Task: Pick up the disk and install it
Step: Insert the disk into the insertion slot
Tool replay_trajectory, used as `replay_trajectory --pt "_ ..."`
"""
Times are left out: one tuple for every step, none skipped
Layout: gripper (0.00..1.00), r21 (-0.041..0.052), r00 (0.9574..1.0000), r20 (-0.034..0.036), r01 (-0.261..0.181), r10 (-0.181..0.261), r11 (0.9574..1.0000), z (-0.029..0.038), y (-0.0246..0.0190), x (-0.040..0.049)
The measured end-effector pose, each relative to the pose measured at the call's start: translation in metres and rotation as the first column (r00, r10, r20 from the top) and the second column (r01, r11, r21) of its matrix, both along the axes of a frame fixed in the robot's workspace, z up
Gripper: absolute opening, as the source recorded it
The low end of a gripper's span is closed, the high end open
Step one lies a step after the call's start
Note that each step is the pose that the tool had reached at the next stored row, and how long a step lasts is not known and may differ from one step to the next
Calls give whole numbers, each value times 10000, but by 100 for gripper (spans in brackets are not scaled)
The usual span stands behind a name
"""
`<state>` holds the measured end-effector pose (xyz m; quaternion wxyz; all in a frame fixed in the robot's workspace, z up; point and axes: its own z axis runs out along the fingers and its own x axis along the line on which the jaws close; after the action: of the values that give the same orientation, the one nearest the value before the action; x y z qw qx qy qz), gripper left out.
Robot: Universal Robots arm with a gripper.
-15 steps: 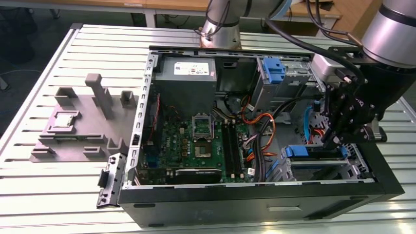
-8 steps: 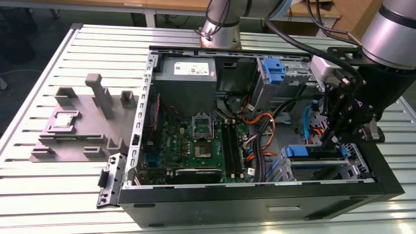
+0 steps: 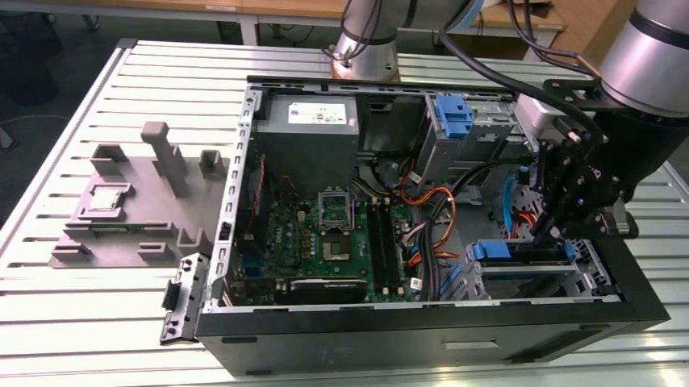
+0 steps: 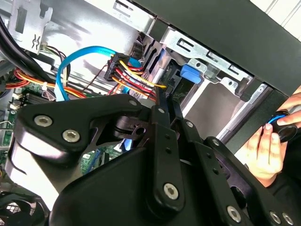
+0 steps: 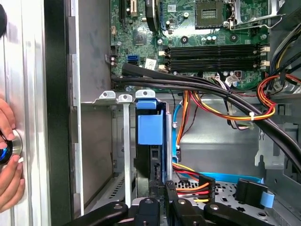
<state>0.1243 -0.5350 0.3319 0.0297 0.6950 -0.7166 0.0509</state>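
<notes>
One gripper (image 3: 544, 234): down inside the open PC case (image 3: 431, 326), over the drive cage on the exterior view's right. Fingertips pulled together in both wrist views (image 4: 162, 99) (image 5: 168, 186), tips right at the disk's edge. Can't tell if anything's actually pinched between them.

Disk (image 3: 504, 251): sitting edge-on in a slot of the metal cage, blue carrier tab facing out (image 5: 150, 127) (image 4: 189, 74). Looks mostly in, can't say whether fully seated.

Cables: red/yellow/orange power bundle (image 5: 197, 183) with its black plug just beside the fingertips, plus a light blue data cable (image 4: 70, 63) looping past behind.

Motherboard (image 3: 334, 234): flat on the case floor, RAM slots and CPU socket bare (image 5: 211, 42).

Spare blue bracket (image 3: 453, 117): up in the cage at the far end of the case, well apart from the gripper.

Grey box (image 3: 306, 121): white sticker on top, far corner of the case.

Hand (image 5: 7, 155): a person's, at the outer side of the case, fingers on a small round thing (image 4: 268, 146).

Table (image 3: 86, 322): slatted metal, grey fixture block (image 3: 129, 210) beside the case on the exterior view's left.
</notes>
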Motion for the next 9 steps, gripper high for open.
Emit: replay_trajectory --pt "17 13 10000 0 0 0 10000 0 -3 0" --pt "17 34 10000 0 0 0 10000 0 -6 0" --pt "17 61 10000 0 -1 1 10000 1 -9 0" --pt "17 91 10000 0 -1 1 10000 0 -11 0" --pt "17 129 10000 -1 0 0 9999 0 -13 0" --pt "17 169 10000 0 0 0 9999 -1 -15 0" --pt "17 220 10000 -1 0 0 9998 -3 -18 0" --pt "17 267 10000 0 0 0 9996 -5 -21 0" --pt "17 306 10000 -1 0 0 9995 -7 -25 0"
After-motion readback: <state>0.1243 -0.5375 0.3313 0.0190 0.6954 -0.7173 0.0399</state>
